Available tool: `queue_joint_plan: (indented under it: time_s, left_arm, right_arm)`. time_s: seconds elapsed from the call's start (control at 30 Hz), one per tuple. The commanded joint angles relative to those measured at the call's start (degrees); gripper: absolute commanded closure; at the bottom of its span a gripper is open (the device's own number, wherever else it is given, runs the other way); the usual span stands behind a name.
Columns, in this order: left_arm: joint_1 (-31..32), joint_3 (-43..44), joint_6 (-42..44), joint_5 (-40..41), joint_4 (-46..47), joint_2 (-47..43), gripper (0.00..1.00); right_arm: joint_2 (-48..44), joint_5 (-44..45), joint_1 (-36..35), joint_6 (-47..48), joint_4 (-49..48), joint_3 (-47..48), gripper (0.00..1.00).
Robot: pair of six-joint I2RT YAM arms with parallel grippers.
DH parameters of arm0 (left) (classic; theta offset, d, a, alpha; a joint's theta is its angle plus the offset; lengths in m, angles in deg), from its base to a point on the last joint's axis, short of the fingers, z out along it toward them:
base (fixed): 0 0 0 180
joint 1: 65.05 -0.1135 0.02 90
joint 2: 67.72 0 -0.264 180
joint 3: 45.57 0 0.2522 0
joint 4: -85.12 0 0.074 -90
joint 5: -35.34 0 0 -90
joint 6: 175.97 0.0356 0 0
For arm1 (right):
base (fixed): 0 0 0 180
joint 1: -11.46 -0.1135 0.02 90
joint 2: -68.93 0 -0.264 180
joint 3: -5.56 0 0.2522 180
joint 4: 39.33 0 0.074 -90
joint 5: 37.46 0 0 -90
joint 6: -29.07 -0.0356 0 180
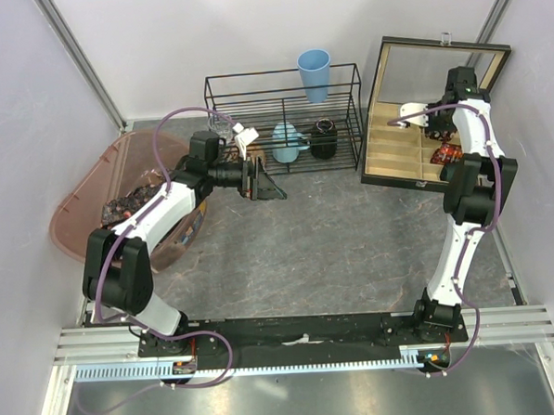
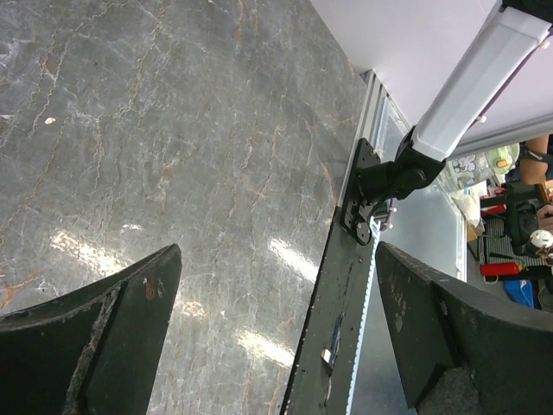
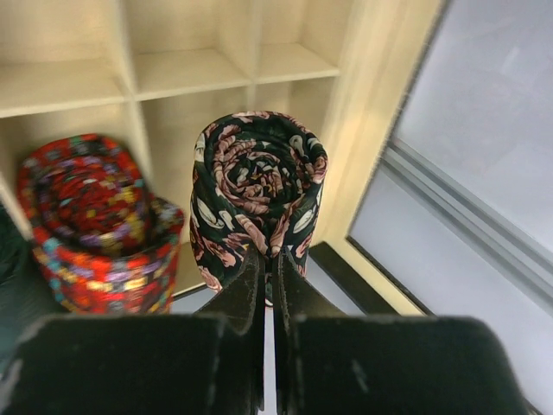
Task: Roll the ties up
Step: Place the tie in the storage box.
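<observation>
The right hand (image 3: pixel 269 264) has its fingers pressed together, their tips at the lower edge of a dark coiled tie (image 3: pixel 257 190) just ahead. Whether they nip fabric I cannot tell. A red coil (image 3: pixel 95 225) sits left of the hand, in the box (image 3: pixel 173 78). The left hand (image 2: pixel 276 259) is spread wide above the worktop (image 2: pixel 173 130).

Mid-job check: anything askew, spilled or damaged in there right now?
Nothing looks spilled. Only oddity: the open left pincer has fingers scuffed and chipped along their edges. The paisley tie in the shut right pincer is a tight coil beside the red rolled tie.
</observation>
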Motion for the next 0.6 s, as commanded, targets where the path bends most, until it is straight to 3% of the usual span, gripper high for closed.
queue_joint_plan:
  time_s: [0.0, 0.23, 0.57]
  left_arm:
    - [-0.5, 2.1, 0.9, -0.5, 0.0, 0.9, 0.01]
    - [-0.6, 2.1, 0.4, -0.5, 0.1, 1.2, 0.01]
    - [-0.5, 2.5, -0.2, -0.5, 0.2, 2.0, 0.01]
  right_arm:
    - [0.4, -0.3, 0.3, 4.8, 5.8, 0.7, 1.00]
    - [1.4, 0.6, 0.5, 7.7, 11.2, 1.2, 1.00]
    - [6.3, 1.5, 0.4, 8.3, 11.7, 5.0, 1.00]
